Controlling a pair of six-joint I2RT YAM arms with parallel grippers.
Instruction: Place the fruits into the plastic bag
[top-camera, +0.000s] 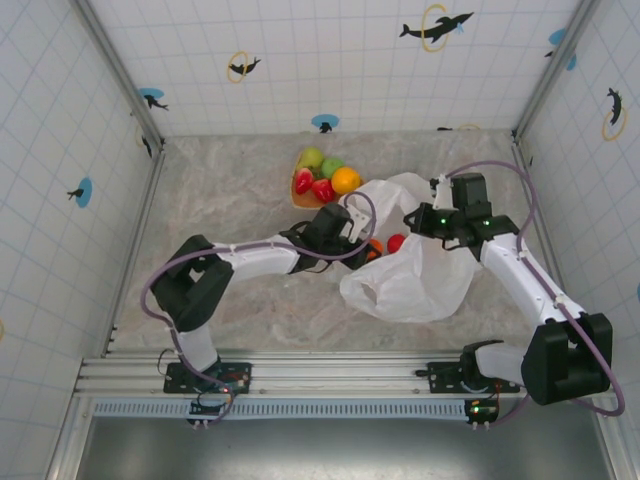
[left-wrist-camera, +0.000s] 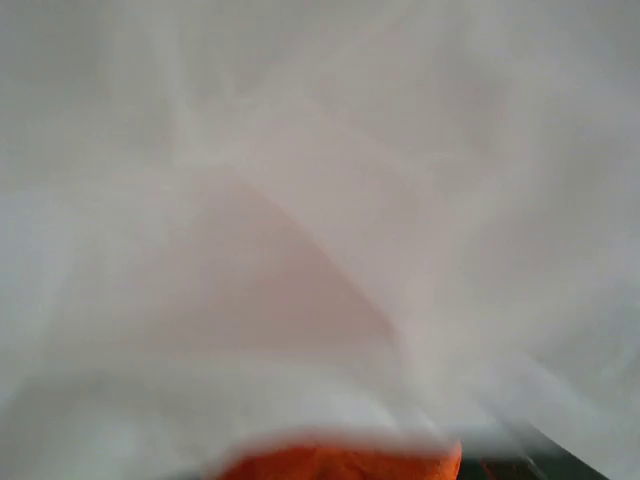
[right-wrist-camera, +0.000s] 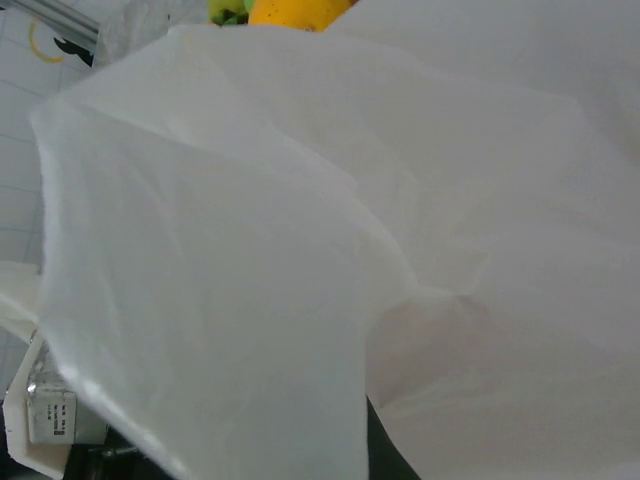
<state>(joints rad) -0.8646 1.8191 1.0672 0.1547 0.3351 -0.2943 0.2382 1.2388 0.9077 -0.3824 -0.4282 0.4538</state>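
Step in hand: loading. The left gripper (top-camera: 362, 245) is at the mouth of the plastic bag (top-camera: 420, 275), with an orange fruit (top-camera: 375, 247) at its tip. The left wrist view shows that fruit low against the film, but I cannot tell whether the fingers clamp it. The right gripper (top-camera: 413, 220) is at the bag's upper edge, grip likewise not discernible.

Next move, by judgement: carry the orange fruit clear inside, then let go.

Count:
- One bag, on the surface (top-camera: 230, 200).
- One red fruit (top-camera: 397, 242) at the bag opening.
- On the plate (top-camera: 297, 197), five fruits: two green, two red, one yellow-orange
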